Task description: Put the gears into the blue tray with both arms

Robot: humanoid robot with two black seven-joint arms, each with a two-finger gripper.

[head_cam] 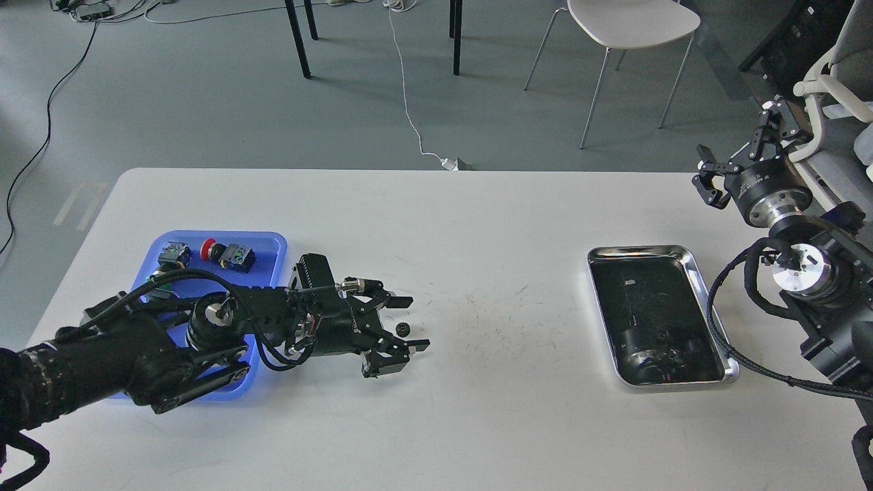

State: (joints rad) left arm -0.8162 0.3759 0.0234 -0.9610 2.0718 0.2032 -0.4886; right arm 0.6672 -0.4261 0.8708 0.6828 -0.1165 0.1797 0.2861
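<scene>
A tiny black gear point(402, 329) lies on the white table just right of the blue tray point(273, 247). My left gripper point(411, 322) lies low over the table, open, with its two fingers on either side of the gear and not closed on it. The left arm crosses over the tray and hides much of it. My right gripper point(711, 179) is raised off the table's far right edge, open and holding nothing. More small dark pieces point(665, 354) lie in the steel tray, too dim to name.
Two push-button switches point(228, 254) sit at the back of the blue tray. A shiny steel tray point(709, 300) with a dark inside stands at the right. A chair point(631, 27) and table legs stand on the floor beyond the table's far edge.
</scene>
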